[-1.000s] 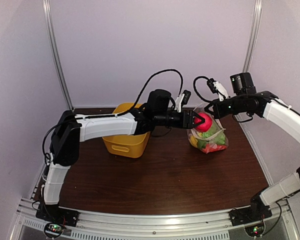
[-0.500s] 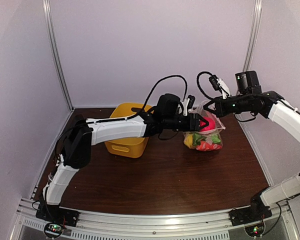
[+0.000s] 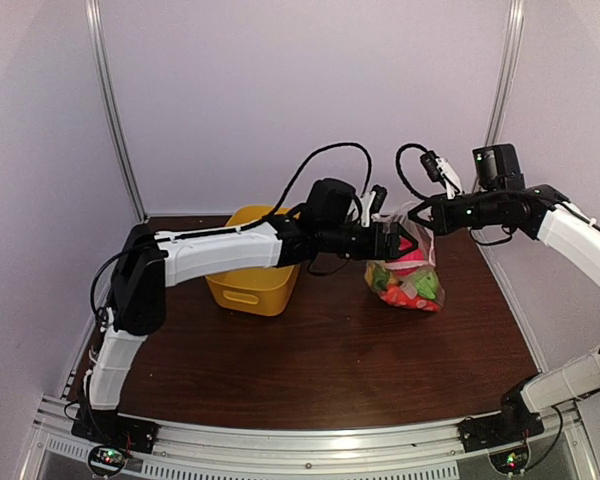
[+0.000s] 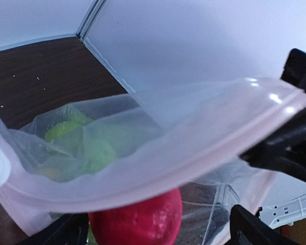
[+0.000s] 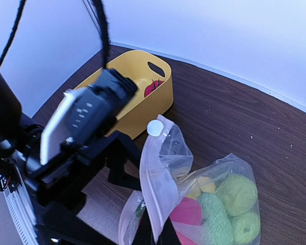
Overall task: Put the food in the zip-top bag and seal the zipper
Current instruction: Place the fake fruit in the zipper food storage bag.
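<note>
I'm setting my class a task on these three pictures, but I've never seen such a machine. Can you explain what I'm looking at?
Two robot arms are bolted at the near edge of a table, each ending in a two-finger gripper. One picture looks down from above and behind; the other two come from cameras on the wrists. On the table are a yellow basket and a clear zip-top bag with green toy food inside. The right gripper is shut on the bag's edge, holding its mouth up. The left gripper is open at that mouth, a red fruit loose between its fingers.
</note>
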{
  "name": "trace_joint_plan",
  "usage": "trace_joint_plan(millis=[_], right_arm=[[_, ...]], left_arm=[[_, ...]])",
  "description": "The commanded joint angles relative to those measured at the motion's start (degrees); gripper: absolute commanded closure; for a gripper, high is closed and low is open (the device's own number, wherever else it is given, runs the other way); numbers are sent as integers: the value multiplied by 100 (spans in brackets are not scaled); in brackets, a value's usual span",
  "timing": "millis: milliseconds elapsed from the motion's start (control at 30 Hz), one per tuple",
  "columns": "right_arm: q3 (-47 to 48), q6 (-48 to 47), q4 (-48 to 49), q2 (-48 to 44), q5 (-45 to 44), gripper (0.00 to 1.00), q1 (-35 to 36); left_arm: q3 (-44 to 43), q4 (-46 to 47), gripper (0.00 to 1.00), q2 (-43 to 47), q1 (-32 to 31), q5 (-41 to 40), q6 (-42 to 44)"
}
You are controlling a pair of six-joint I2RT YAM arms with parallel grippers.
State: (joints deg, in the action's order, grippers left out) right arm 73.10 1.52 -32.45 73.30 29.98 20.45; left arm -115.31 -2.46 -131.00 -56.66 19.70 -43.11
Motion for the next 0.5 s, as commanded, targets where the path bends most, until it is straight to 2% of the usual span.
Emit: trace_joint_plan(millis=[0,100,200,300,467], right_arm=[[-71,32,354,-134,-58,100,-101],[-132,16,437,-100,-136,100,-111],[-164,48,496,-43,-67,100,-113],[-144,46,511,4,-89,100,-111],[-158,8,520,30,-152,100,-111]], left_arm=[[397,-162,2,1010,24,71,335],[981,-144,2,1538,30,-99,491],[1193,-493,3,1658,34,-596,602],[1485,-678,16,1689,33,-892,475],[1960,-385,36,1670,28,-708,38]])
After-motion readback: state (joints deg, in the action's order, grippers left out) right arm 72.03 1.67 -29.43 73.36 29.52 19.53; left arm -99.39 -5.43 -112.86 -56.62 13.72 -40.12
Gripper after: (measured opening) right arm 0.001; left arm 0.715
